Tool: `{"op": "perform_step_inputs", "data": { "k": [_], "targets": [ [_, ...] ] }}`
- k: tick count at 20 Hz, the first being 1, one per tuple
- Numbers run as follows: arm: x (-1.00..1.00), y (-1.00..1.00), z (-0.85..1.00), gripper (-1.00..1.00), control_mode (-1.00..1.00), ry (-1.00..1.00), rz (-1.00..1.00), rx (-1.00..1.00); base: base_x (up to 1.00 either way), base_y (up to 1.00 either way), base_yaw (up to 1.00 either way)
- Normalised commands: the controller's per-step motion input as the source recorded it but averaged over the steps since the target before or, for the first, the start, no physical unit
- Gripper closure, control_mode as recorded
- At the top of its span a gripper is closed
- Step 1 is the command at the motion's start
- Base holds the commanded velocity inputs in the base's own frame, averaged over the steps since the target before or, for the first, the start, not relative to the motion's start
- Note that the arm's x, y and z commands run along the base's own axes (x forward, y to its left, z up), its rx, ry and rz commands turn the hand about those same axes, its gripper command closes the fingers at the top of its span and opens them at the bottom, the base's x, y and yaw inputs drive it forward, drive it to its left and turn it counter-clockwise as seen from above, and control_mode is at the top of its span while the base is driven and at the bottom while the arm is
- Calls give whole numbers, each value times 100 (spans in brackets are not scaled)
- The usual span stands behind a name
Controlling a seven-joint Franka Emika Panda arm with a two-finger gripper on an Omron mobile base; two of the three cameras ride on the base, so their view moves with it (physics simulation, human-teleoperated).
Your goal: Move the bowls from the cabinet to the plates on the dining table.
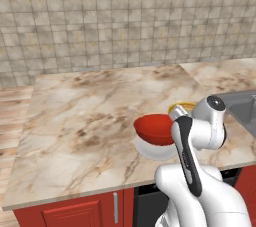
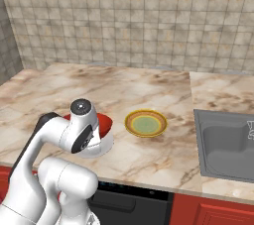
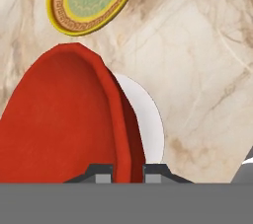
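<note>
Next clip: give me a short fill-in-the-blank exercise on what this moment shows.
1. The gripper is shut on the rim of the ____ bowl.
2. That bowl is over the plain ____ plate.
3. The yellow-rimmed plate has a pale ____ centre.
4. The steel ____ is set into the marble counter.

Missing words: red; white; green; sink

One red bowl [image 1: 153, 126] is showing, along with two plates: one white plate [image 3: 146, 114] and one yellow-rimmed plate [image 2: 145, 123].

Kitchen; sink [image 2: 229, 144], tiled wall [image 2: 129, 16]
</note>
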Motion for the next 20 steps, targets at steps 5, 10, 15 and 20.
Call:
{"op": "perform_step_inputs", "data": {
  "k": [5, 10, 15, 20],
  "targets": [
    [0, 0, -29, 100, -100, 0, 0, -2, 0, 0, 0],
    [0, 0, -22, 100, -100, 0, 0, -1, 0, 0, 0],
    [5, 0, -8, 100, -100, 0, 0, 0, 0, 0, 0],
    [14, 0, -15, 100, -100, -1, 0, 0, 0, 0, 0]
  ]
}}
